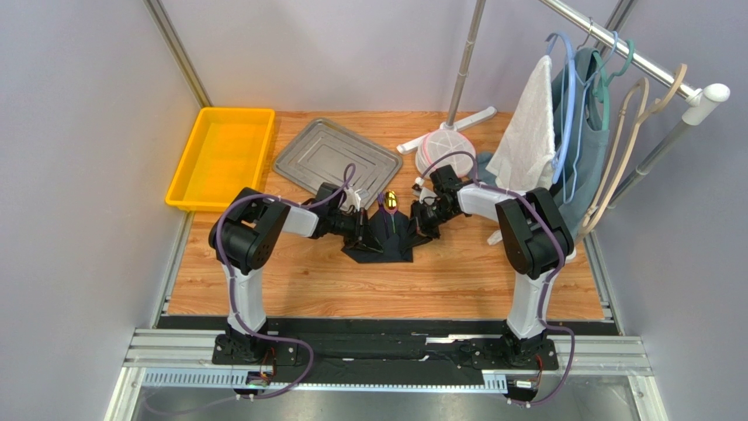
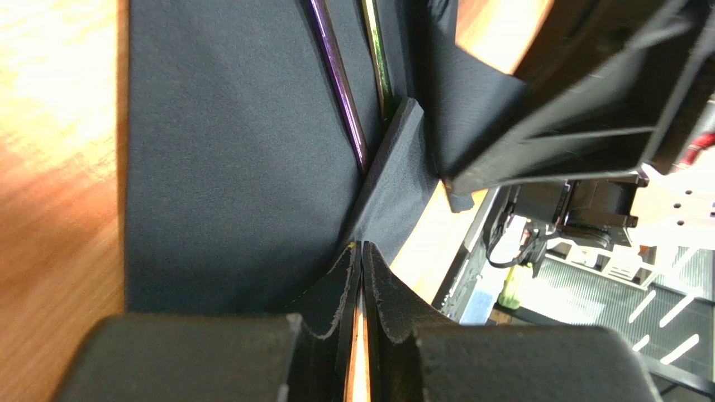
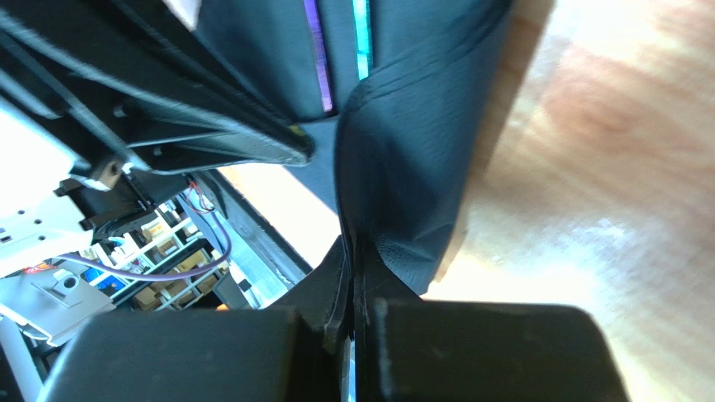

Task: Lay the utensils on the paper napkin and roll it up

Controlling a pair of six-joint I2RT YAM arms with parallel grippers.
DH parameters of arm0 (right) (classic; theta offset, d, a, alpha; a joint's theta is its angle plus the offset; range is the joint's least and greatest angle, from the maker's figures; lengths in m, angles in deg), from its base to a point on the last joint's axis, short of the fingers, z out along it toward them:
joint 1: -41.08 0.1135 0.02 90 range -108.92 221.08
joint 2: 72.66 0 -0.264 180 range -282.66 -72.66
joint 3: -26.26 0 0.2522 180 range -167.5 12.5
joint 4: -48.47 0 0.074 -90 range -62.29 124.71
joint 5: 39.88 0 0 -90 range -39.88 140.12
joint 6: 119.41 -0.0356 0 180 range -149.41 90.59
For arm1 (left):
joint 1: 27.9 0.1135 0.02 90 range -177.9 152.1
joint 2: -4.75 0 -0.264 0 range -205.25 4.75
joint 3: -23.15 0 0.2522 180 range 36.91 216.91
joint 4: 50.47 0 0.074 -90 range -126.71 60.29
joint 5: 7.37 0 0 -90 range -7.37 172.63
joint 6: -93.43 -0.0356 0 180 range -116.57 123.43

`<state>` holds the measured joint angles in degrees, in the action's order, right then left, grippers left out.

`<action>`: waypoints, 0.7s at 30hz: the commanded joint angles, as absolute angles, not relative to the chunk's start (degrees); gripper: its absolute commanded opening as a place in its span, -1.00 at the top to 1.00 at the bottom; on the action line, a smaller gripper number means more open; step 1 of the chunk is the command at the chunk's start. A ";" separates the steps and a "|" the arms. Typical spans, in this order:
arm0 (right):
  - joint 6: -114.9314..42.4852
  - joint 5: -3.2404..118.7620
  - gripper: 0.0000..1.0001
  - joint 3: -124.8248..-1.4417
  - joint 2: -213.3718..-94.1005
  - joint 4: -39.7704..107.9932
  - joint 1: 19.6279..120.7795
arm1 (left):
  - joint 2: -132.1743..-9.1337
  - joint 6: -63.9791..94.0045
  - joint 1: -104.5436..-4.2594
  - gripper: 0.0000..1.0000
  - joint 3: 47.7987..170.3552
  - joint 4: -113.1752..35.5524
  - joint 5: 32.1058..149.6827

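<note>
The black paper napkin [image 1: 386, 241] lies on the wooden table between both grippers, its right side lifted and folded inward. The gold spoon bowl [image 1: 391, 199] sticks out at its far end. In the left wrist view the purple fork handle [image 2: 340, 84] and the greenish spoon handle [image 2: 378, 59] lie side by side on the napkin [image 2: 235, 151]. My left gripper [image 2: 361, 247] is shut on a raised napkin fold. My right gripper [image 3: 352, 247] is shut on the opposite napkin flap [image 3: 411, 142]; the fork [image 3: 315, 50] and spoon handle [image 3: 361, 33] show beyond it.
A grey metal tray [image 1: 338, 158] sits behind the napkin and a yellow bin [image 1: 224, 156] at the far left. A white stand base [image 1: 443, 145] is at the back. A white towel [image 1: 527, 132] and hangers hang on a rack at the right.
</note>
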<state>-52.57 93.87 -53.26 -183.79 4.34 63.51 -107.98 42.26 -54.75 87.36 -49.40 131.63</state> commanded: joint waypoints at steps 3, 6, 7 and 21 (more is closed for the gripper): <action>-54.46 95.30 1.00 -55.44 -180.41 5.53 65.59 | -109.15 38.59 -54.88 0.82 89.64 -46.03 128.95; -55.25 95.30 1.00 -56.14 -180.93 5.96 66.56 | -109.15 38.24 -54.88 0.84 89.73 -45.67 128.69; -55.51 95.47 1.00 -56.32 -181.46 6.40 66.83 | -109.15 38.24 -54.88 0.84 89.73 -45.67 128.77; -57.36 94.33 1.00 -58.34 -186.91 9.04 69.03 | -109.51 37.71 -54.97 0.85 89.99 -45.32 128.60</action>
